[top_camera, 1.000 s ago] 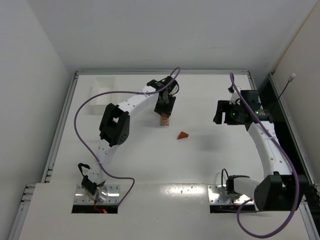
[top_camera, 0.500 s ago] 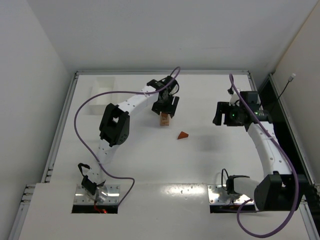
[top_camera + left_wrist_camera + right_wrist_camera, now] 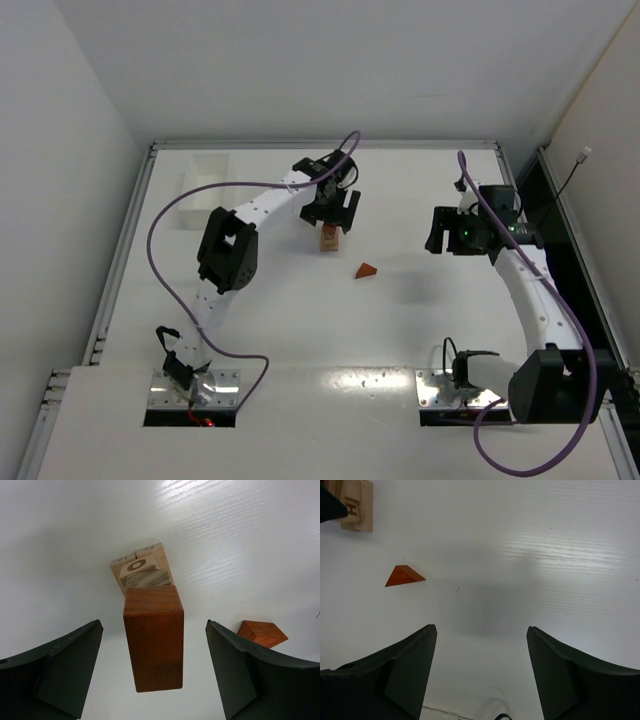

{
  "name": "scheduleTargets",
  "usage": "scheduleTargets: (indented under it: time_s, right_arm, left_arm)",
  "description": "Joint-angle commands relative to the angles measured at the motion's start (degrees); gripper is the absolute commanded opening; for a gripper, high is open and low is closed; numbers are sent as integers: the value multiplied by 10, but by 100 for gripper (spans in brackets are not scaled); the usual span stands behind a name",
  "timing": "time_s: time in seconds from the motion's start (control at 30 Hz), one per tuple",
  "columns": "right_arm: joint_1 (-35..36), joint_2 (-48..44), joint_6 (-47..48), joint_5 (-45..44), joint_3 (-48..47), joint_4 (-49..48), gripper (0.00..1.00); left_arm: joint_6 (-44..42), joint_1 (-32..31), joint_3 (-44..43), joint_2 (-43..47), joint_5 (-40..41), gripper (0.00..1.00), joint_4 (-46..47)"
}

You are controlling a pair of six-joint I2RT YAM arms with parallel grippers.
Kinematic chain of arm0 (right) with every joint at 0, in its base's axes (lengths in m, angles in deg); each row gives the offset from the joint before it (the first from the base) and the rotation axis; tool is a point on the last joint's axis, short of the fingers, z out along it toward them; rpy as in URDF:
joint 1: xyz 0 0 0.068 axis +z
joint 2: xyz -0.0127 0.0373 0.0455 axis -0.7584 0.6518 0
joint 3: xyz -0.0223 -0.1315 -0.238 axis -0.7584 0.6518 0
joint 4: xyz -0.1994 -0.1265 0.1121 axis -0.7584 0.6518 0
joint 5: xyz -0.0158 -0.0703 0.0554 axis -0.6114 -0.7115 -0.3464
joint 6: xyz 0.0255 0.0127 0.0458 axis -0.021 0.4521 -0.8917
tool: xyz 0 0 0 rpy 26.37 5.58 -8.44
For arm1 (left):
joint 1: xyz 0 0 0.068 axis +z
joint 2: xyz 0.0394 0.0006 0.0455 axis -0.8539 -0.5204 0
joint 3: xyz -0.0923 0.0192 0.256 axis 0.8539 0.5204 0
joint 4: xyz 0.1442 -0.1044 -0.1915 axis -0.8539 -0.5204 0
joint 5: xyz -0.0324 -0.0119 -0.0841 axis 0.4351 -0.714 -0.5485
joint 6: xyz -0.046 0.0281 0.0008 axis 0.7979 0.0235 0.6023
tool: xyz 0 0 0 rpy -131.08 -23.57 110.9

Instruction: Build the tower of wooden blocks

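The tower (image 3: 328,240) stands on the table at the back centre, a narrow column of tan blocks capped by a reddish-brown block (image 3: 153,635). My left gripper (image 3: 330,220) hangs over it, open, with its jaws spread either side of the top block and not touching it (image 3: 152,625). The tan lower blocks (image 3: 142,570) show beneath. A reddish-brown wedge (image 3: 366,270) lies on the table to the tower's near right, also in the left wrist view (image 3: 262,633) and the right wrist view (image 3: 404,575). My right gripper (image 3: 440,228) is open and empty above bare table (image 3: 480,627).
A white rectangular tray (image 3: 205,185) sits at the back left. The tower's base (image 3: 356,505) shows at the top left of the right wrist view. Raised table edges run along the left, back and right sides.
My left gripper has opened from around the top reddish-brown block, which now stands free on the tower. The right arm has hardly moved.
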State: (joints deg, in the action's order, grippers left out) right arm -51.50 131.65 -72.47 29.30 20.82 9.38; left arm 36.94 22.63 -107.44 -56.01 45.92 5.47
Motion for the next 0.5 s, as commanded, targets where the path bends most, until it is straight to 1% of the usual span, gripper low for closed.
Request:
scheduleTargets:
  time_s: [0.0,0.2,0.27,0.3,0.37,0.4,0.43,0.47]
  right_arm:
    - [-3,-19,-1,14,7,-23,70]
    - [-3,-19,-1,19,7,-28,70]
    - [3,-19,-1,19,7,-28,70]
    - [3,-19,-1,31,7,-28,70]
    - [3,-19,-6,56,13,-34,67]
    - [3,-19,-6,66,13,-41,67]
    - [3,-12,-15,76,18,-41,65]
    - [3,-7,-24,84,18,-57,65]
  left_arm:
    - [2,-3,-27,59,17,82,17]
    - [2,-8,-45,65,46,83,22]
    - [-10,-8,-58,65,41,83,30]
    - [-10,-8,-59,80,32,83,44]
    - [-10,-3,-43,107,20,83,73]
    - [-10,3,-29,124,13,83,115]
    - [-10,3,4,165,13,83,138]
    - [-4,15,20,186,13,83,161]
